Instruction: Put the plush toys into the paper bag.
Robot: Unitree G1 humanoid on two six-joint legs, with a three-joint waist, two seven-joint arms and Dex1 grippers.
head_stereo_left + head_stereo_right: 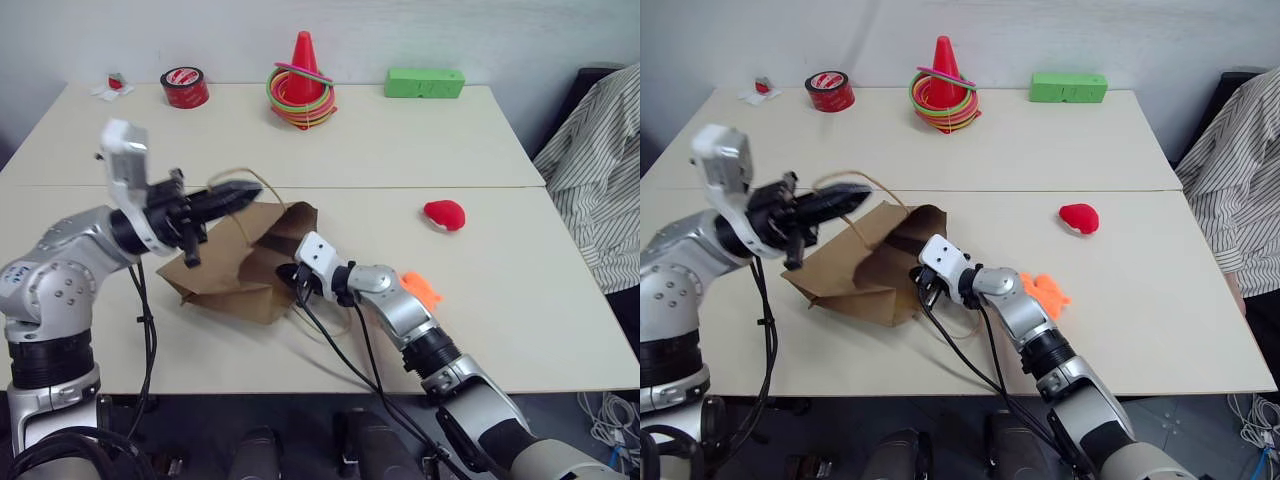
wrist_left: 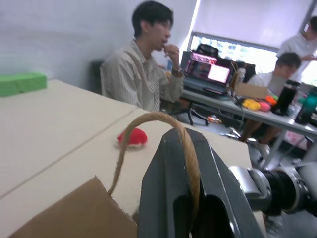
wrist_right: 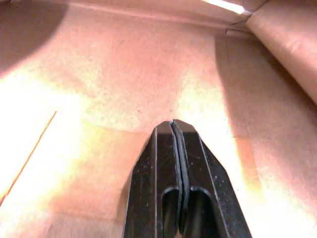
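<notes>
— Where is the paper bag (image 1: 240, 270) relative to your grippers?

— It lies on its side on the table (image 1: 520, 300), its mouth turned toward my right. My left gripper (image 1: 243, 193) is hooked through one cord handle (image 2: 148, 119) above the bag's upper edge, lifting it. My right gripper (image 3: 172, 124) is pushed into the bag's mouth, fingers pressed together with nothing between them, brown paper all round.

— And the plush toys?

— Both are outside the bag. The orange toy (image 1: 422, 289) lies just behind my right forearm, near the bag's mouth. The red toy (image 1: 444, 214) lies farther off to the right, well apart from the bag.

— Which way does the bag run?

— Its long axis runs roughly left to right across the table, the closed bottom to my left.

— Anything else around?

— At the far edge stand a red tape roll (image 1: 185, 87), a red cone with rings (image 1: 302, 85) and a green block (image 1: 425, 82). A person in a striped shirt (image 1: 600, 170) sits at the right edge. My own right arm lies between the orange toy and the bag's mouth.
</notes>
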